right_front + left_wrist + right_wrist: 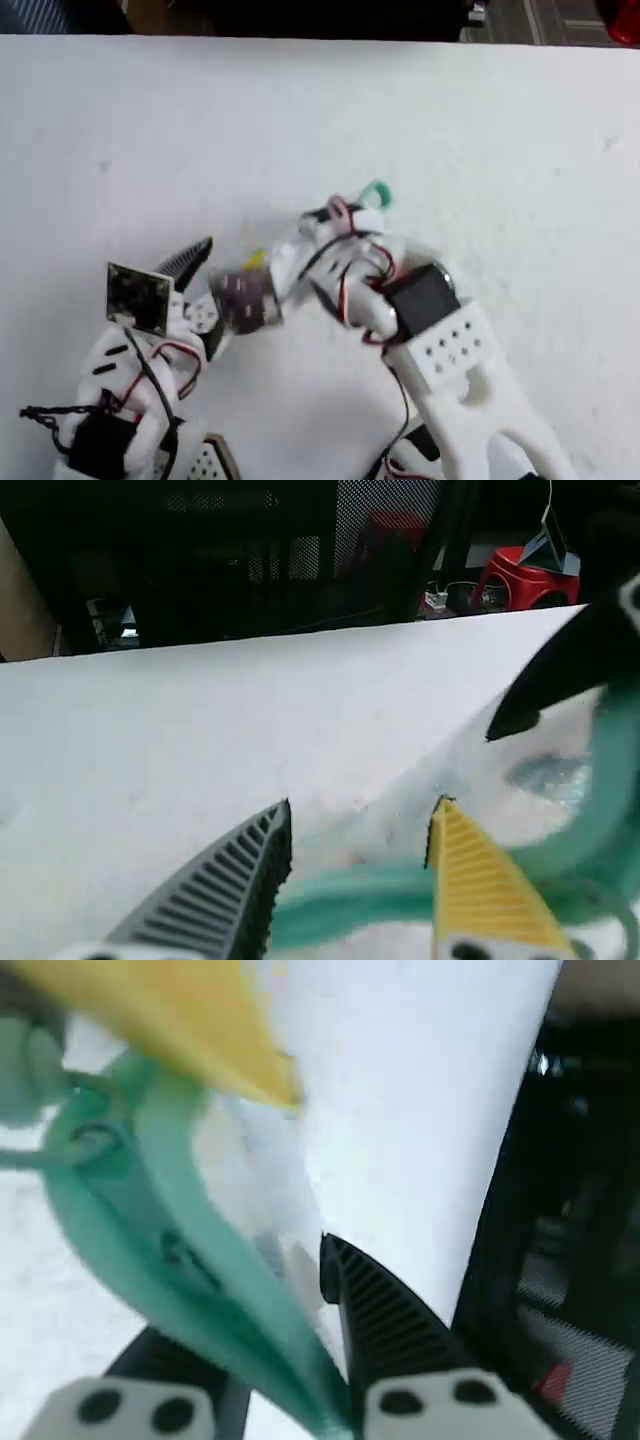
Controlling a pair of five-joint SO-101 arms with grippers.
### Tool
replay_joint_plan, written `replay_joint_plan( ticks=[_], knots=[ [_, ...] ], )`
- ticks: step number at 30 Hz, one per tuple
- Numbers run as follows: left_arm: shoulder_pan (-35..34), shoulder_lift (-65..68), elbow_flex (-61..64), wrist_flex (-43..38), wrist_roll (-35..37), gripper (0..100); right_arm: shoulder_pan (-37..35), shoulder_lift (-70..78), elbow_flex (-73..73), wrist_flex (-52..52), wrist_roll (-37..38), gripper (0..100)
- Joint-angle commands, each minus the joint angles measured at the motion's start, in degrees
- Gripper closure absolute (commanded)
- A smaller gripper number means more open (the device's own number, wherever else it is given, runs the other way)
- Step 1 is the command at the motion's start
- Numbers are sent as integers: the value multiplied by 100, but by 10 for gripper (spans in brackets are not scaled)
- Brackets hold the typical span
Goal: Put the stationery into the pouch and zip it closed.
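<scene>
White worktop [480, 120], both arms crowded over the pouch [545, 775].
My right gripper [250, 1320] looks pinched narrow on the pouch's teal trim [190, 1250]. My left gripper [362, 810] stands wide, with the trim lying between its grey and yellow fingers. I judge the pouch light, limp and slippery, so I'd take hold along the firmer trim rather than the thin body.

Pouch [340, 900] within right end effector
</scene>
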Motion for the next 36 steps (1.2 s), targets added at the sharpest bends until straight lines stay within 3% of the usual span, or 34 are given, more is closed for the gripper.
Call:
replay_joint_plan(
  ticks=[1, 8, 21, 26, 31, 36],
  knots=[
    [189, 13, -352, 273, -62, 755, 119, -92, -88, -716, -782, 981],
    [57, 13, -352, 264, -44, 755, 119, -92, -70, -1244, -1802, 981],
    [-224, 13, -352, 35, 659, 755, -655, -119, 519, -945, -1864, 981],
    [-224, 13, -510, 220, 624, 755, -277, -145, 589, -1297, -2154, 981],
    [-180, 4, -1477, 1231, 369, 755, -101, -154, 589, -1402, -2233, 981],
    [-259, 4, -1284, 993, -105, 755, -101, -171, 484, -1367, -2180, 981]
  ],
)
